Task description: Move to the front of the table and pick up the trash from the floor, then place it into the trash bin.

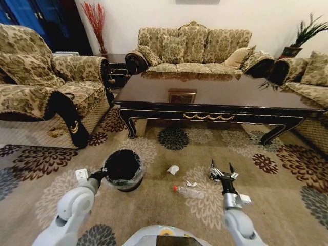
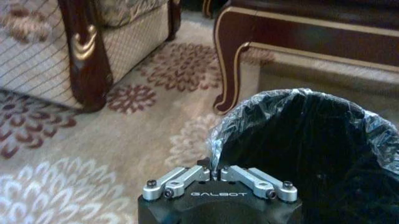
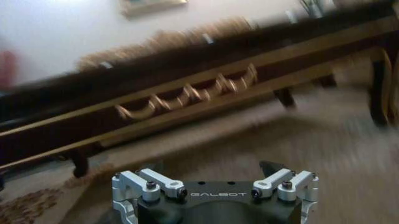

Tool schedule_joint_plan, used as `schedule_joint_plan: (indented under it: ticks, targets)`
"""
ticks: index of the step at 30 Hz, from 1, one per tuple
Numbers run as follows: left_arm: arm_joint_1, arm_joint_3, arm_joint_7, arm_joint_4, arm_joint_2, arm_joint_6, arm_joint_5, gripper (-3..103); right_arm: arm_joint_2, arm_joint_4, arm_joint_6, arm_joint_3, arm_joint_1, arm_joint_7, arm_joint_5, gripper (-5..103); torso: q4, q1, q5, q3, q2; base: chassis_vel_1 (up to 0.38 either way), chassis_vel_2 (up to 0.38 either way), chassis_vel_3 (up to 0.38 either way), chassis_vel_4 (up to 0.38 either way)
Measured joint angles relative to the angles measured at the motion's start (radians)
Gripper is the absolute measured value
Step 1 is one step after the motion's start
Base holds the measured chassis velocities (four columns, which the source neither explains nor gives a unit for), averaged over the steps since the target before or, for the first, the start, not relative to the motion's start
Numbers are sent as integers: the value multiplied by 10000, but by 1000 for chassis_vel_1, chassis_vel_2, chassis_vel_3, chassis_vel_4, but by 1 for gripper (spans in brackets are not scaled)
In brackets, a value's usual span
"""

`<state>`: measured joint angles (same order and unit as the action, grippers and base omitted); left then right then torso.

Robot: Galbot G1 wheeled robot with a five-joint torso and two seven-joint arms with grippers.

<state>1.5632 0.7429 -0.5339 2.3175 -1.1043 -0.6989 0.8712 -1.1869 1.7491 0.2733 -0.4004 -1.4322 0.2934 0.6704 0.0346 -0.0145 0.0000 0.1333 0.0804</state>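
The long dark table (image 1: 230,95) with a gold scroll on its rail stands ahead of me. On the carpet before it lie a crumpled white paper wad (image 1: 173,169), a tiny white scrap (image 1: 191,183) and a clear plastic bottle (image 1: 190,192) with a reddish cap. The black trash bin (image 1: 123,169) with its plastic liner stands to their left. My left gripper (image 1: 99,177) is at the bin's left rim, shut on the liner edge (image 2: 214,154). To the right of the bottle, my right gripper (image 1: 221,169) hangs open and holds nothing; it faces the table's rail (image 3: 187,98).
An armchair (image 1: 46,87) stands at the left, a sofa (image 1: 195,48) behind the table and another seat (image 1: 310,82) at the right. A framed wall picture is reflected on the table. A curved table leg (image 2: 225,70) rises just beyond the bin. Open patterned carpet lies around the litter.
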Motion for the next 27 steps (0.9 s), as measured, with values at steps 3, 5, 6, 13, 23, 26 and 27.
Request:
schedule_joint_plan:
  ticks: [3, 5, 6, 13, 23, 26, 27]
  targets:
    - [64, 60, 8, 94, -13, 14, -10, 3, -83, -470, -372, 455, 490, 737, 1138, 100, 2, 0, -1, 0, 0, 0, 0, 0, 0]
    - [156, 136, 7, 158, -24, 21, -21, 3, -204, -950, -732, 725, 917, 1362, 1715, 100, 5, 0, 0, 1, 0, 0, 0, 0, 0]
    - [156, 136, 7, 158, -24, 21, -21, 3, -204, -950, -732, 725, 917, 1362, 1715, 100, 5, 0, 0, 1, 0, 0, 0, 0, 0]
    - [442, 396, 13, 522, -33, 29, 27, 3, -234, -3334, -1009, 1554, 2416, 1232, 374, 100, 2, 0, 1, 1, 0, 0, 0, 0, 0]
    - [644, 482, -14, 860, -258, -62, 138, 3, -219, -7198, 418, 1782, 3763, -1865, -2622, 100, 0, 0, 0, 0, 0, 0, 0, 0, 0]
    - [635, 467, -32, 860, -297, -66, 137, 3, -311, -7891, 465, 1765, 4020, -2018, -2700, 100, 1, 0, 1, 0, 0, 0, 0, 0, 0]
    - [629, 459, -36, 860, -308, -66, 136, 3, -355, -8115, 475, 1765, 4125, -2030, -2623, 100, 2, 0, 2, 0, 0, 0, 0, 0, 0]
